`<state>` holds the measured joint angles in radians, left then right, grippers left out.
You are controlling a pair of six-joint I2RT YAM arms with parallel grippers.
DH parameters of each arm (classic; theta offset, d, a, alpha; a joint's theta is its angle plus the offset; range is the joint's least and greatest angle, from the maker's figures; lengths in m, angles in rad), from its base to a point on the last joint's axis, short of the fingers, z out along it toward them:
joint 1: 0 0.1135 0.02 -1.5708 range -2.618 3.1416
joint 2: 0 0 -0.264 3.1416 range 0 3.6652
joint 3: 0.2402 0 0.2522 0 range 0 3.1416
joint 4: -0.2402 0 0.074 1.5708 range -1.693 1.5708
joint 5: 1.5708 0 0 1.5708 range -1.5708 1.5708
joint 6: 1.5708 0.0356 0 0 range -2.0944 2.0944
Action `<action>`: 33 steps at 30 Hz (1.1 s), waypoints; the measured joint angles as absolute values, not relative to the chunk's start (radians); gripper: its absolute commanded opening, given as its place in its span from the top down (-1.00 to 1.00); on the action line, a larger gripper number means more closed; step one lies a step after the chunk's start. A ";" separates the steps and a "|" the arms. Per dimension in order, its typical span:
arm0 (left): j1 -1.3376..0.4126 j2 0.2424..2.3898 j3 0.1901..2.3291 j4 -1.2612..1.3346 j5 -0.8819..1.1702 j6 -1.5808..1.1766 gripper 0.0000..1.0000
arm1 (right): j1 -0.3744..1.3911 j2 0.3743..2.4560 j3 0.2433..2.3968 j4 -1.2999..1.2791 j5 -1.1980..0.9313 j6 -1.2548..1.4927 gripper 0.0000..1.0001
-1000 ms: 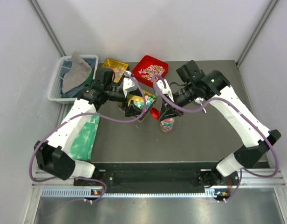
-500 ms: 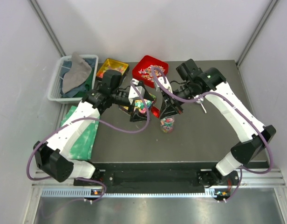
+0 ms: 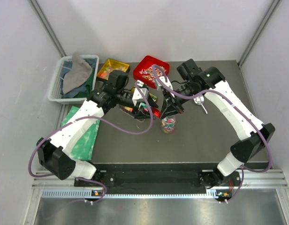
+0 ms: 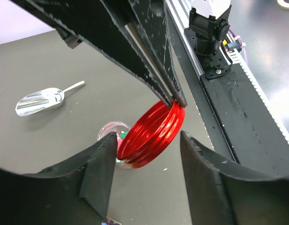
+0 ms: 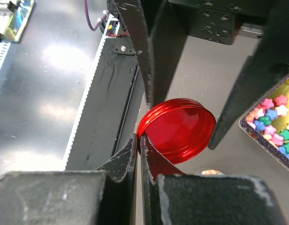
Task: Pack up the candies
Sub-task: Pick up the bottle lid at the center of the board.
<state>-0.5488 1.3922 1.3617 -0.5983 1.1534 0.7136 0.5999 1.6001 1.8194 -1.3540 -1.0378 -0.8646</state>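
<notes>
Nearest the arm bases, a small clear jar (image 3: pixel 168 129) stands on the dark table (image 3: pixel 210 140). It already holds mixed candies (image 3: pixel 168 123), so the filling looks largely done. Just behind and above it hangs the red lid (image 5: pixel 177 124), tilted on edge and not yet on the jar. The right gripper (image 5: pixel 138 143) is clenched on the lid's rim. The left gripper (image 4: pixel 147 140) has a finger on either side of the lid, at or just off its edge, and I cannot tell whether it grips. Beyond lie star sweets (image 5: pixel 272 123) and, off to the right, a metal scoop (image 4: pixel 40 101). At the far edge sit the yellow tray (image 3: pixel 117 62) and red tray (image 3: pixel 159 63), both holding loose sweets. What remains, I judge, is capping the jar.
</notes>
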 measured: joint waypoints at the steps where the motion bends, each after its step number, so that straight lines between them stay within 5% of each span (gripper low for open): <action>1: -0.549 1.393 1.362 -0.599 1.153 0.717 0.15 | 0.595 1.600 1.819 -1.357 -1.044 -0.865 1.00; 11: -0.550 1.400 1.367 -0.603 1.140 0.737 0.22 | 0.526 1.600 1.821 -1.387 -1.114 -0.877 1.00; 18: -0.552 1.401 1.373 -0.617 1.148 0.741 0.97 | 0.491 1.615 1.851 -1.410 -1.139 -0.883 1.00; 21: -0.551 1.401 1.374 -0.614 1.144 0.736 1.00 | 0.480 1.631 1.865 -1.423 -1.152 -0.883 0.99; 23: -0.551 1.401 1.374 -0.616 1.142 0.733 1.00 | 0.479 1.647 1.881 -1.442 -1.155 -0.883 0.86; 27: -0.548 1.401 1.374 -0.620 1.132 0.708 1.00 | 0.469 1.678 1.917 -1.464 -1.147 -0.876 0.22; 33: -0.563 1.401 1.374 -0.592 1.156 0.617 1.00 | 0.408 1.663 1.909 -1.398 -1.041 -0.791 -0.14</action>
